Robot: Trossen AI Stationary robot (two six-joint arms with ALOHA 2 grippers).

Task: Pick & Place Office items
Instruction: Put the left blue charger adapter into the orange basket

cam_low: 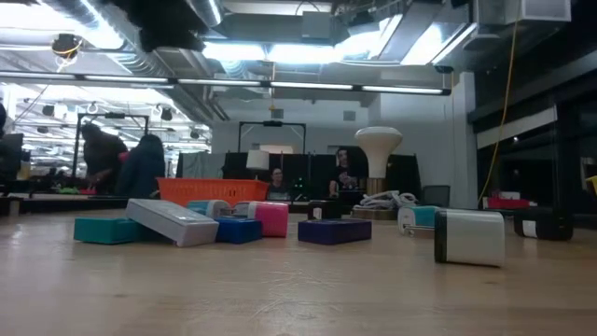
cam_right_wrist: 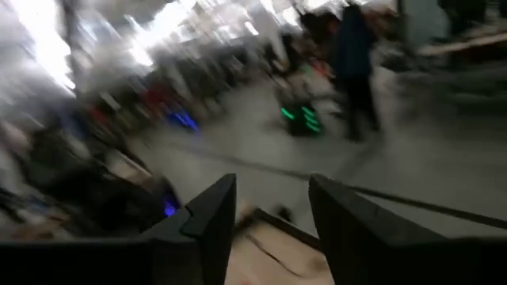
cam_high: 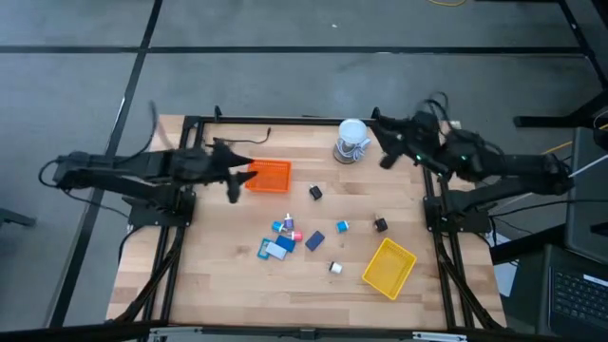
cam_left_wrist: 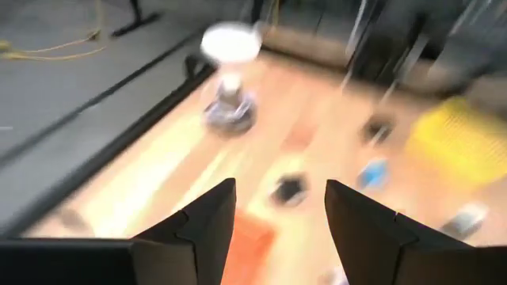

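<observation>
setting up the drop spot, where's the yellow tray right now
In the high view the yellow tray lies tilted at the table's near right, just right of a small white piece and below a black piece.

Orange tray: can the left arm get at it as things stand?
Probably yes. The left gripper sits right beside the orange tray, fingers open with nothing held, and nothing lies between them. The right gripper is off by the far right corner.

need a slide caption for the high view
Both arms raised over the table's far corners, office items scattered between orange tray and yellow tray.
</observation>
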